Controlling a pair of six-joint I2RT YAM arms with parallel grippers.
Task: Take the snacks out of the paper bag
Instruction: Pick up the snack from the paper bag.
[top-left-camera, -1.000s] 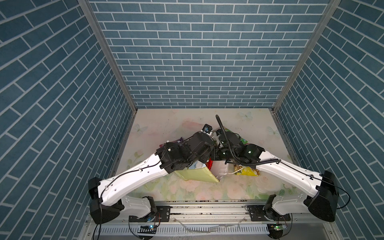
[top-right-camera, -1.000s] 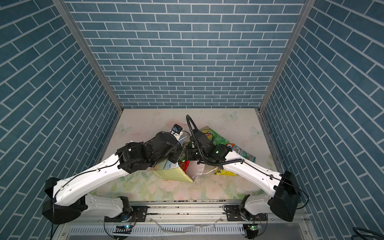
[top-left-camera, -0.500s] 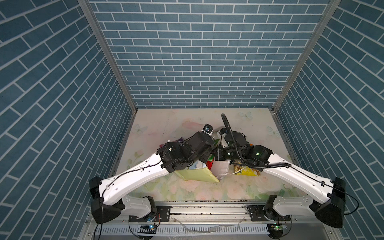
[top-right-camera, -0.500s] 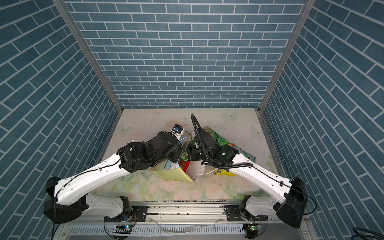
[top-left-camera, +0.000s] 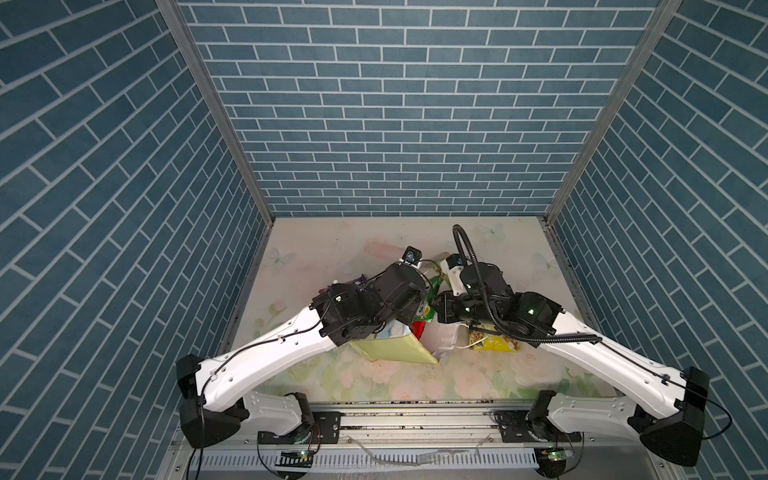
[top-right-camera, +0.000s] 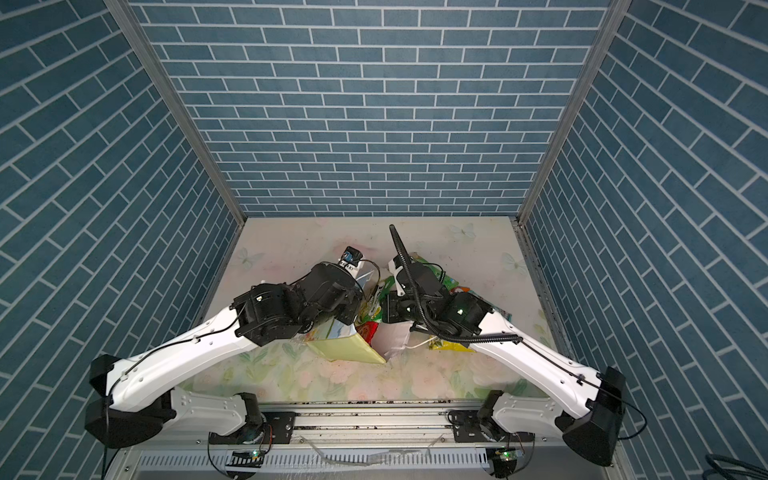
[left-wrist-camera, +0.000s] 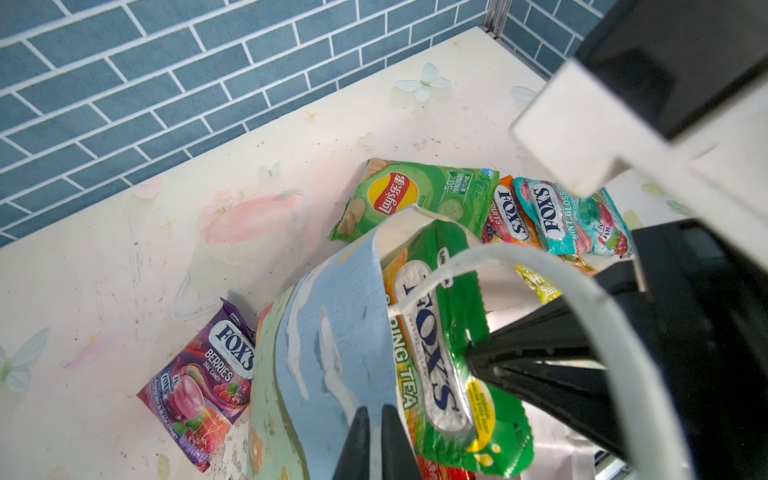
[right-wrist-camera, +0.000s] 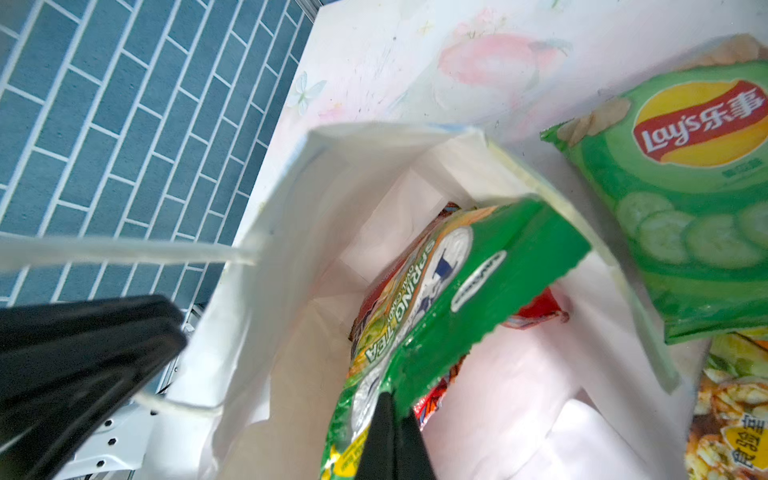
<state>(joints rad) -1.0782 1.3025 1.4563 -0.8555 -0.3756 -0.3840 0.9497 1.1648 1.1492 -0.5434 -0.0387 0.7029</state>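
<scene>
On the floral table (left-wrist-camera: 104, 257), a purple Fox's packet (left-wrist-camera: 203, 382) lies far left, just beside the paper bag (left-wrist-camera: 332, 332). The left gripper (left-wrist-camera: 374, 440) is clenched on the bag's blue printed wall. At the bag's open mouth, the right gripper (right-wrist-camera: 390, 436) pinches a green Fox's packet (right-wrist-camera: 457, 291) (a red packet (right-wrist-camera: 536, 309) lies deeper inside). Right of the bag lie Lay's chips (left-wrist-camera: 415, 195), then an orange Fox's packet (left-wrist-camera: 507, 216) and a teal Fox's packet (left-wrist-camera: 569, 220), overlapping.

The paper bag (top-left-camera: 390, 353) sits lower centre in both top views, mouth open, with a yellow-green narrow side and a white inside. A green Spring Tea packet (right-wrist-camera: 457, 291) pokes from its mouth, above a red packet (right-wrist-camera: 536, 309). On the counter (top-left-camera: 332, 249) lie the Lay's bag (left-wrist-camera: 415, 195), orange Fox's packet (left-wrist-camera: 509, 220), teal Fox's packet (left-wrist-camera: 569, 220), purple Fox's packet (left-wrist-camera: 208, 382) and yellow packet (top-left-camera: 494, 343).
</scene>
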